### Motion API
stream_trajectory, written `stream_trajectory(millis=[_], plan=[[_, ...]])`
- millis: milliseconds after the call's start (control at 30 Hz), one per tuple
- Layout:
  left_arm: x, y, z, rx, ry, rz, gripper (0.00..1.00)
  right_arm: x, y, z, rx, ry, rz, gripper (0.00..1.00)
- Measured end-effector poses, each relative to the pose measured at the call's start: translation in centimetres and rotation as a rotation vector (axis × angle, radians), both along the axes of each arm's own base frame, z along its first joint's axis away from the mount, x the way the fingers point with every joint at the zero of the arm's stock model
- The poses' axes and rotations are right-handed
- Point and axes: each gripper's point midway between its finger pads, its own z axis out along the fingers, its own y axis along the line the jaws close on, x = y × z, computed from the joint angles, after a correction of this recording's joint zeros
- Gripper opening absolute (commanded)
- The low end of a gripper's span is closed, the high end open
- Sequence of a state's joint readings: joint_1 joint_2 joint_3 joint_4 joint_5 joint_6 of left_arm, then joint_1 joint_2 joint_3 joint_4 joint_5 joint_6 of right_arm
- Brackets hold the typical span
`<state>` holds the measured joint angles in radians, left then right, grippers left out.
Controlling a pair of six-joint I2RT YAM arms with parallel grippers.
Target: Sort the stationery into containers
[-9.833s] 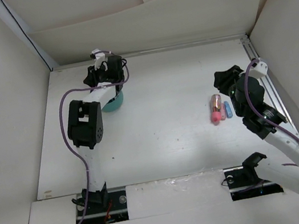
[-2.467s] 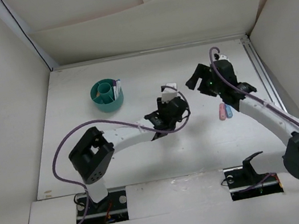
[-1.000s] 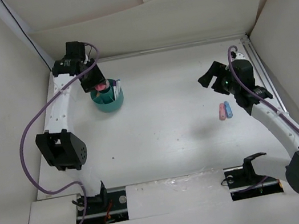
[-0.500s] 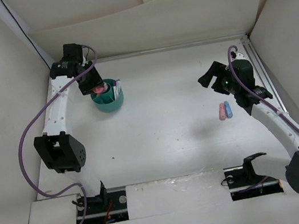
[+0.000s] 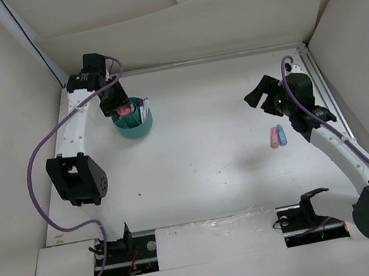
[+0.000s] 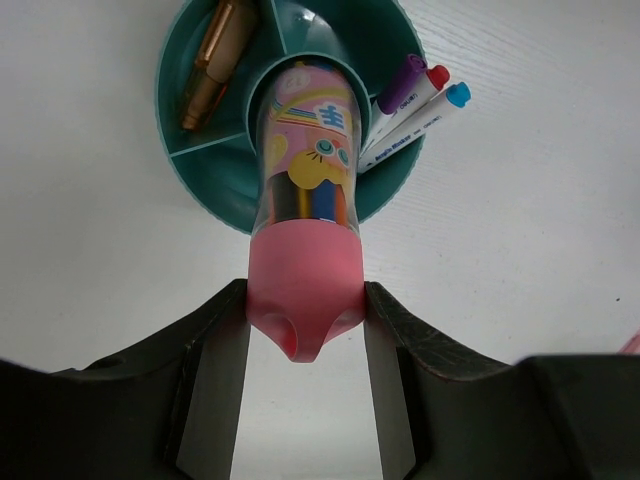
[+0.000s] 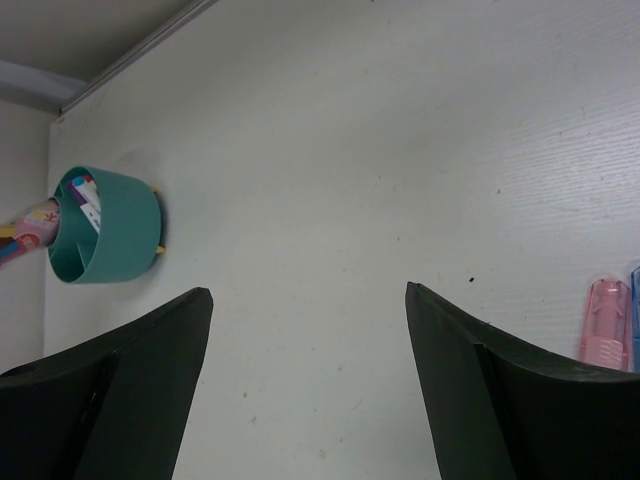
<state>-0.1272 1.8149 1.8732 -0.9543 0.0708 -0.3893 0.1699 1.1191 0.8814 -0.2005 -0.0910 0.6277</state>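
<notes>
As the left gripper [image 6: 303, 338] clamps it, the pink piece [image 6: 302, 190] overhangs the cup [image 6: 213, 176]

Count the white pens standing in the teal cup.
3, side by side in one outer compartment of the cup: the purple-capped pen, the red-capped pen and the blue-capped pen. Others may be hidden.

White boxed-in table from above
A pale table [image 5: 204, 170] with faint wood grain is shut in by plain off-white boards: a left panel [image 5: 2, 156], a back panel [image 5: 222, 24] and a right panel [image 5: 361, 42]. A thin metal strip [image 5: 213, 57] runs along its far edge and a rail [image 5: 306, 59] runs down its right side. A tiny dark speck [image 5: 138, 194] lies near the front left
</notes>
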Motion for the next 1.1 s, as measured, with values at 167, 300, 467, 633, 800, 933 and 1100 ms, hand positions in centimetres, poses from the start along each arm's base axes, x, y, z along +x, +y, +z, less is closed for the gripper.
stream_trajectory(millis=[167,300,467,633,800,933,1100], plan=[[0.3,0.3,-0.1,0.014,-0.003,0.009,0.35,0.0,0.0,0.0,0.000,0.000,0.000,0.84],[0.8,0.3,0.7,0.016,-0.031,0.013,0.41,0.0,0.0,0.0,0.000,0.000,0.000,0.85],[1.9,0.1,2.9,0.008,-0.103,0.015,0.51,0.0,0.0,0.0,0.000,0.000,0.000,0.85],[3.2,-0.3,5.8,0.008,-0.201,0.016,0.54,0.0,0.0,0.0,0.000,0.000,0.000,0.85],[3.3,-0.9,6.2,0.013,-0.216,0.007,0.45,0.0,0.0,0.0,0.000,0.000,-0.001,0.85],[3.1,-2.5,6.0,0.028,-0.241,-0.017,0.31,-0.2,-0.6,0.1,-0.011,-0.013,-0.027,0.72],[-0.3,-12.7,6.4,0.031,-0.323,-0.210,0.22,-1.2,-2.9,1.7,-0.042,-0.082,-0.141,0.05]])
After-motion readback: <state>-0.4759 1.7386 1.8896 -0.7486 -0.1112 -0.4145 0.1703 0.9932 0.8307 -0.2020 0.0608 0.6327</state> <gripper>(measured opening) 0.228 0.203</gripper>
